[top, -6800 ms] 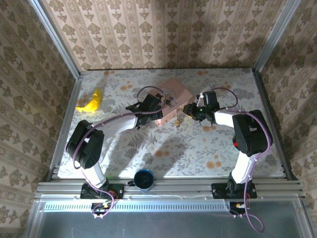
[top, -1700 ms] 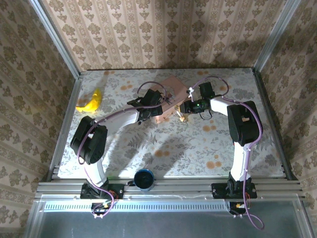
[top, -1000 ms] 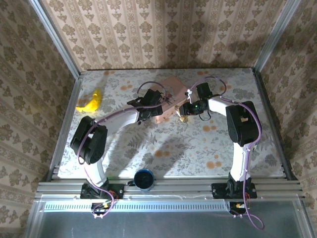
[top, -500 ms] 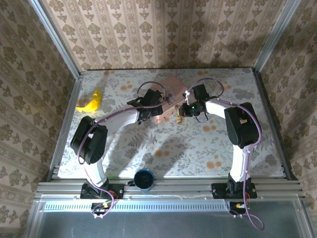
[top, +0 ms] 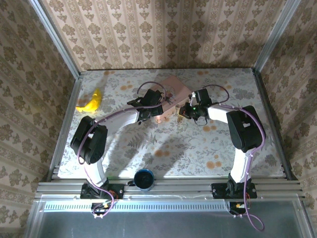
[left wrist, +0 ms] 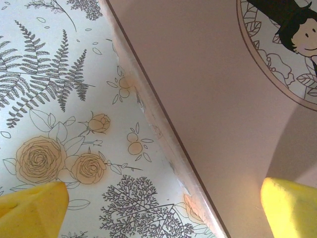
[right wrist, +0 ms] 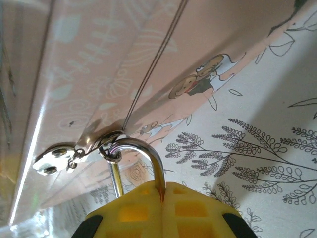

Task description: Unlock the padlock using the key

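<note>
Your small padlock with the smooth, silvery curved shackle [right wrist: 157, 161] sits against the front edge of the flat pink cardboard picture box [right wrist: 124, 54]. The shackle is hooked through a thin metal ring [right wrist: 110, 148] there. The lock's body is hidden behind the right gripper [right wrist: 163, 194], whose 2 yellow pads are nearly shut. The left gripper [left wrist: 163, 208] holds its 2 yellow fingertips wide apart, straddling the box's worn straight edge over the floral tablecloth [left wrist: 59, 99]. Both grippers crowd the box's near side, with open cloth lying nearer you. The curved yellow banana [top: 90, 102] and the round dark blue cup [top: 144, 179] lie well apart from the lock
</note>
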